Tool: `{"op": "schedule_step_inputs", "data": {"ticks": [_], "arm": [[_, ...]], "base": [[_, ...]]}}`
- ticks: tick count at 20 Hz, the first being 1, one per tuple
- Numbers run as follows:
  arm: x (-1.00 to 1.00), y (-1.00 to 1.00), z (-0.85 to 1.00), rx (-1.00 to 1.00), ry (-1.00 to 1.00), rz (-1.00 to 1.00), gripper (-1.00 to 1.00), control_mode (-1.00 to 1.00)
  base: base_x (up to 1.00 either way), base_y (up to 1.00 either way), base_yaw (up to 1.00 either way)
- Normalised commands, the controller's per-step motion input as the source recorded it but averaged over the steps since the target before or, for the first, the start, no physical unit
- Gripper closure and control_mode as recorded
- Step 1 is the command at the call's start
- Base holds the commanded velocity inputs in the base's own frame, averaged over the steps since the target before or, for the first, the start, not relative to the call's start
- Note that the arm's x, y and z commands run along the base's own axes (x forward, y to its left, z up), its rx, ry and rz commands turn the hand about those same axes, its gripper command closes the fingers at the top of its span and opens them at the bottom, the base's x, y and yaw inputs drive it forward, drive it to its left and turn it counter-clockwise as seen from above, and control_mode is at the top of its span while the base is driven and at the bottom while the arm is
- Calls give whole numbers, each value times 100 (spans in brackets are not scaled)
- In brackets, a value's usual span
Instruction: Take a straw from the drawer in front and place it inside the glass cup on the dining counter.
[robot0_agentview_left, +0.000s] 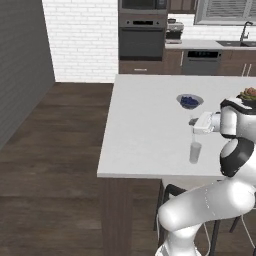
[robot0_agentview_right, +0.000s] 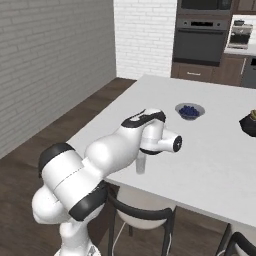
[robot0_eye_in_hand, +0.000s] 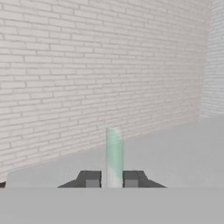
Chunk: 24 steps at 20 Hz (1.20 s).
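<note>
My gripper (robot0_agentview_left: 193, 123) hangs over the near edge of the white dining counter (robot0_agentview_left: 145, 125), shut on the straw (robot0_agentview_left: 193, 136). The straw is a thin pale stick that drops from the fingers to the mouth of the glass cup (robot0_agentview_left: 195, 152). I cannot tell whether its tip is inside the rim. In the hand view the straw (robot0_eye_in_hand: 113, 153) rises between my two dark fingertips, at the gripper (robot0_eye_in_hand: 113, 180), against a brick wall. In the right base view my forearm partly covers the glass cup (robot0_agentview_right: 141, 165). The drawer is out of view.
A white bowl (robot0_agentview_left: 189, 101) (robot0_agentview_right: 189, 110) of blueberries sits further back on the counter. A plant in a dark pot is at the right edge. A stool (robot0_agentview_right: 142, 212) stands under the near edge, and ovens (robot0_agentview_left: 142, 37) line the back wall.
</note>
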Motion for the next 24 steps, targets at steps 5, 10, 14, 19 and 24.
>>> {"op": "schedule_step_inputs", "data": {"ticks": [5, 10, 14, 19, 24], "arm": [[5, -18, -6, 0, -2, -1, 100, -100], [-5, -8, -16, 0, -1, -1, 100, -100], [-18, 0, -23, 0, -3, 0, 100, -100], [-2, 0, -20, 0, -3, 0, 100, -100], [0, 0, -15, 0, -5, 0, 100, -100]], "base": [[0, 0, 0], [0, 0, 0], [0, 0, 0], [0, 0, 0], [0, 0, 0]]}}
